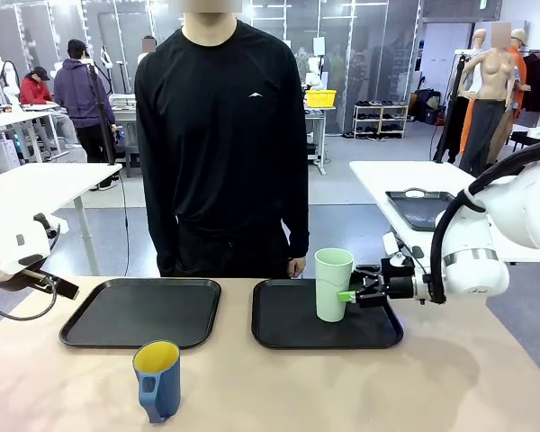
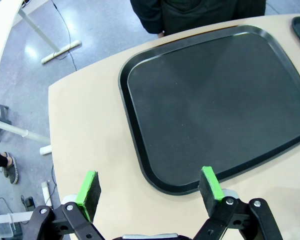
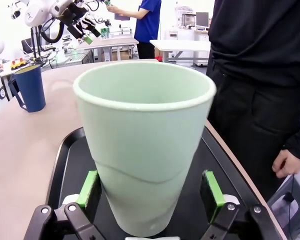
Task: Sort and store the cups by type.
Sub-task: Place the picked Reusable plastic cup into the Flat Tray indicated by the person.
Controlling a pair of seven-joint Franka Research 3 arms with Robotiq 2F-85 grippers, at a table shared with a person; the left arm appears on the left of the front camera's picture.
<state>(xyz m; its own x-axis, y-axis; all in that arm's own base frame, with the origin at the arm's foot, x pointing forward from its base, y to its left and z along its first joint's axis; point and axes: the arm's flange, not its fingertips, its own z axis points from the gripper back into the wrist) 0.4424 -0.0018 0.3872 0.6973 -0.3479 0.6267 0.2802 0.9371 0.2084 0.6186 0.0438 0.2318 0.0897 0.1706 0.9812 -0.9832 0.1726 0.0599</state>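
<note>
1. The tumbler (image 1: 333,283) stands upright on the right tray (image 1: 288,337). The right end effector (image 1: 347,295) straddles its lower wall with the jaws wide, and at least one pad sits just off the plastic.
2. This looks like a release. Hold the jaws wide and draw straight back, level, so no pad tips the light tumbler.
3. The mug (image 1: 158,380) stands on the table (image 1: 432,378) just in front of the left tray (image 1: 99,333). The left end effector (image 2: 149,187) hangs wide and empty over that tray's edge.
4. Next, probably grip the mug's wall away from the handle and lift it clear of the rim.
</note>
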